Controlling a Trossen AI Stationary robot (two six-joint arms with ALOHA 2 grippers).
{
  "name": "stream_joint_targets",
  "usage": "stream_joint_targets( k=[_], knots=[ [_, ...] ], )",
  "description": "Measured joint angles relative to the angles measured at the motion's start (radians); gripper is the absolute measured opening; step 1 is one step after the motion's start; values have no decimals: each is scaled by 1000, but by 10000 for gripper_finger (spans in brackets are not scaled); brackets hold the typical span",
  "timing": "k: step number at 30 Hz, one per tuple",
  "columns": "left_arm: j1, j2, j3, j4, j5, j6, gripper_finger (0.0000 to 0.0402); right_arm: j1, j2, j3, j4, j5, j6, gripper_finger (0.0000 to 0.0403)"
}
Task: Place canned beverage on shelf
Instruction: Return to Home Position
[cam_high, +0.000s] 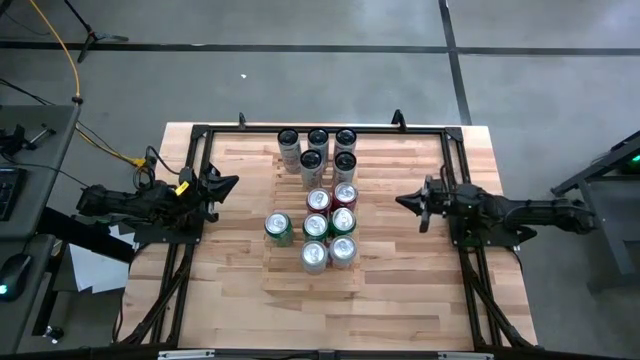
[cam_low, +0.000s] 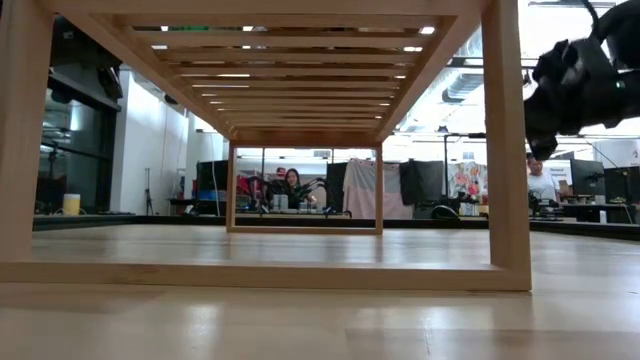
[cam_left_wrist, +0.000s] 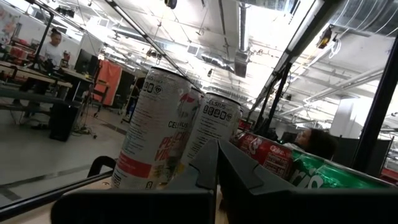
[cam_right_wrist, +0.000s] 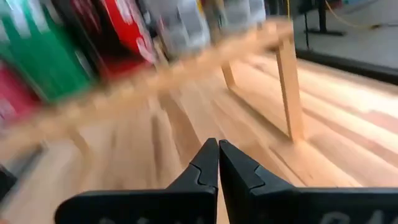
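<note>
I have the shelf (cam_high: 288, 278) standing mid-table, between my two arms, its slatted top loaded with upright cans. Five tall pale cans (cam_high: 318, 140) crowd its far end. Nearer to me sit two red cans (cam_high: 345, 193), then green cans (cam_high: 278, 228), and two more at the near end whose labels I cannot make out from above.

The left gripper (cam_high: 232, 183) hangs over the left part of the table (cam_high: 420, 300), well apart from the shelf and pointing toward it. Its jaws are pressed together with nothing between them. The right gripper (cam_high: 402, 201) mirrors it on the right side, jaws likewise closed and empty. Through the right wrist camera I see one shelf leg (cam_right_wrist: 289, 87) resting on the table.
</note>
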Motion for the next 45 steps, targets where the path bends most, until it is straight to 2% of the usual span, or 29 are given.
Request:
stream_joint_targets(
  k=[4,45],
  knots=[
    [0,0,0,0,0,0,3,0,8,1,-37,-14,-42,0],
    [0,0,0,0,0,0,3,0,8,3,-45,-15,-38,0]
  ],
)
